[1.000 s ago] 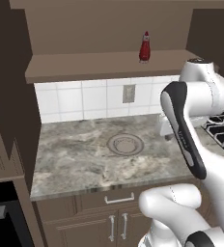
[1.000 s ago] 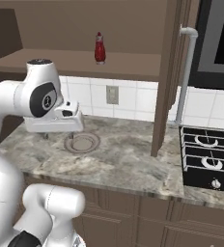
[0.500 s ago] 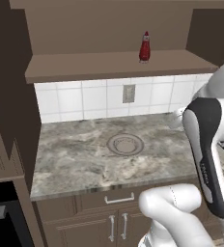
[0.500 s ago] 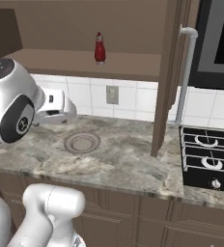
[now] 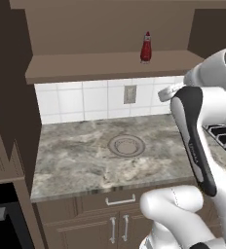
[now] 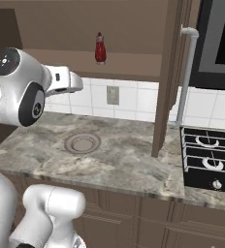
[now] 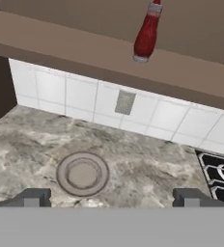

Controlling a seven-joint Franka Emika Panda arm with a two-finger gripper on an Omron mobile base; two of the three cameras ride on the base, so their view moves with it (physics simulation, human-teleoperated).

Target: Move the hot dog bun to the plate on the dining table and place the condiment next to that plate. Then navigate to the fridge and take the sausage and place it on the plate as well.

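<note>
1. The condiment [image 5: 145, 47] stands upright on the shelf [image 6: 134, 65] above the tiled wall, well apart from the round grey disc [image 5: 126, 145] on the desk [image 5: 85, 160].
2. Fingers [image 7: 32, 198]: spread wide, holding nothing (tips low in the hand view).
3. Judgement: raise the hand level with the bottle's body, approach horizontally, clear the shelf edge, and close below the narrow neck.

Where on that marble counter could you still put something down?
Most of the counter is bare: the wide patch left of the round grey disc, and the stretch between it and the gas hob. The shelf above is open left of the red bottle. It is bare too where the arm reaches over.
</note>
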